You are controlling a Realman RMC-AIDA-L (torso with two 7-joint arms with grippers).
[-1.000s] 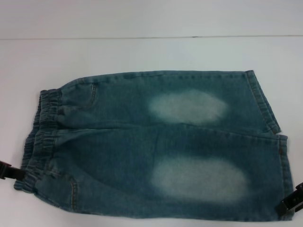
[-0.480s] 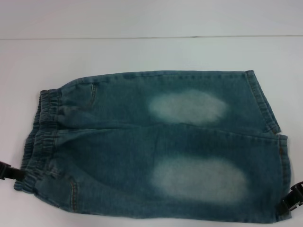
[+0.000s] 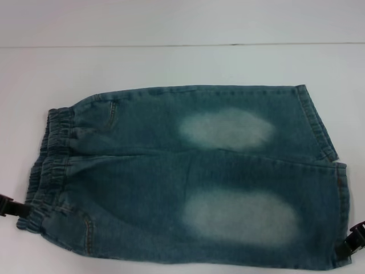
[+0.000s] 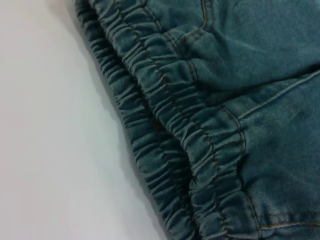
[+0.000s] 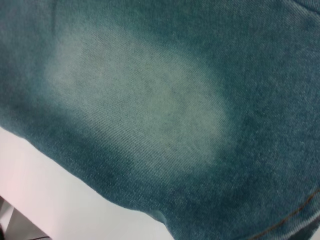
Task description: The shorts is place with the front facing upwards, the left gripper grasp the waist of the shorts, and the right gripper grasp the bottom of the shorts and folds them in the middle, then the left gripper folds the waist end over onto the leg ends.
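The blue denim shorts (image 3: pixel 188 171) lie flat on the white table, front up, with two pale ovals showing. The puckered waist (image 3: pixel 51 165) is at the left and the straight leg hems (image 3: pixel 341 211) are at the right, split by a gap. My left gripper (image 3: pixel 7 205) shows as a small black part at the near corner of the waist. My right gripper (image 3: pixel 355 241) sits at the near corner of the nearer leg hem. The left wrist view is filled by the gathered waistband (image 4: pixel 165 125). One faded oval (image 5: pixel 135 100) fills the right wrist view.
The white table (image 3: pixel 182 63) stretches beyond the shorts to a far edge line. Bare table surface (image 4: pixel 50 125) lies beside the waistband, and more of it (image 5: pixel 60 195) runs along the near side of the leg.
My right gripper has closed almost fully at the lower right, staying in place. The left gripper and the shorts have hardly moved.
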